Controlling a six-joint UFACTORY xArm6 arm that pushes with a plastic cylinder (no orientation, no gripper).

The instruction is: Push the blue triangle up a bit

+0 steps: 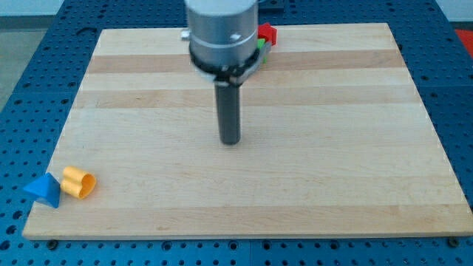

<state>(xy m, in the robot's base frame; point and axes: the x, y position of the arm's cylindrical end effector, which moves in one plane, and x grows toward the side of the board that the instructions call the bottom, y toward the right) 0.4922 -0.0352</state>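
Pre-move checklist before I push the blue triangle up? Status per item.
1. Blue triangle in view: ok, at the board's bottom left corner, at the board's left edge.
2. My tip located: ok, near the board's middle, far to the view's right of and above the triangle.
3. Tip below the triangle for an upward push: not ok; it must travel to the view's bottom left first.
4. Path upward from the triangle: ok, bare board above it.
5. Neighbour clearance: not ok; the yellow block sits right beside the triangle, possibly touching.
6. Red block and green block at the top: cannot tell exact positions, partly hidden by the arm.
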